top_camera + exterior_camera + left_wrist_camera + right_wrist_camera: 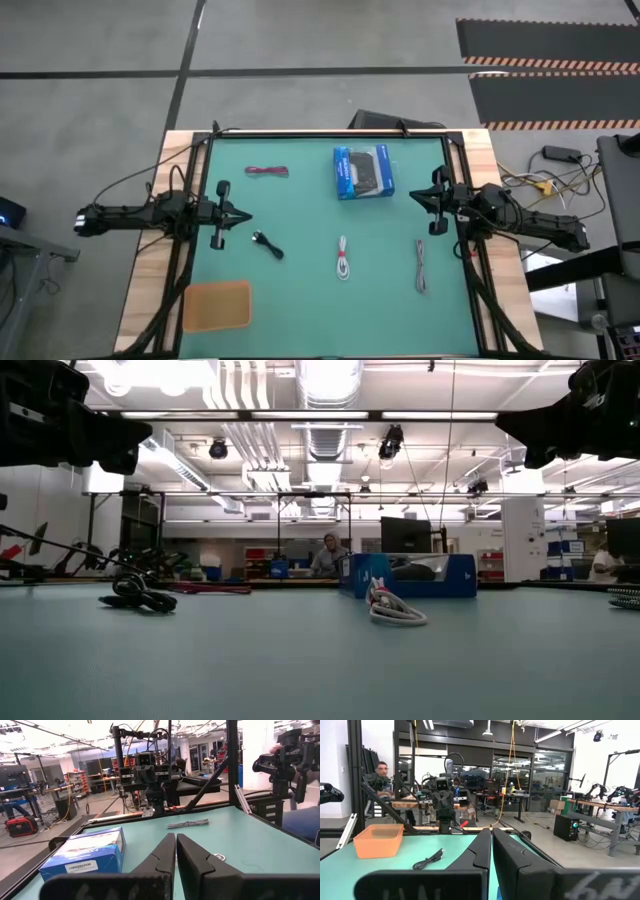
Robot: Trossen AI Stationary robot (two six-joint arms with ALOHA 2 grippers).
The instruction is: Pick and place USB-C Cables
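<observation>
Four cables lie apart on the green mat (300, 300): red cable (267, 171) at eleven o'clock, black cable (268, 245), white cable (343, 258), grey cable (420, 266) at four. One blue box (362, 171), one orange tray (216, 305). Left gripper (238, 217) and right gripper (416, 196) both pressed together, holding nothing. The low view and the right wrist view show a person (328, 554) beyond.

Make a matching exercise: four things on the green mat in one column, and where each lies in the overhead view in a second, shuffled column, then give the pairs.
Things:
1. red cable
2. black cable
3. grey cable
4. orange tray

Places:
A. near corner on the left arm's side
B. far side of the mat, left of the blue box
C. right part of the mat, near the right arm
D. just in front of the left gripper

Pairs: 1-B, 2-D, 3-C, 4-A
</observation>
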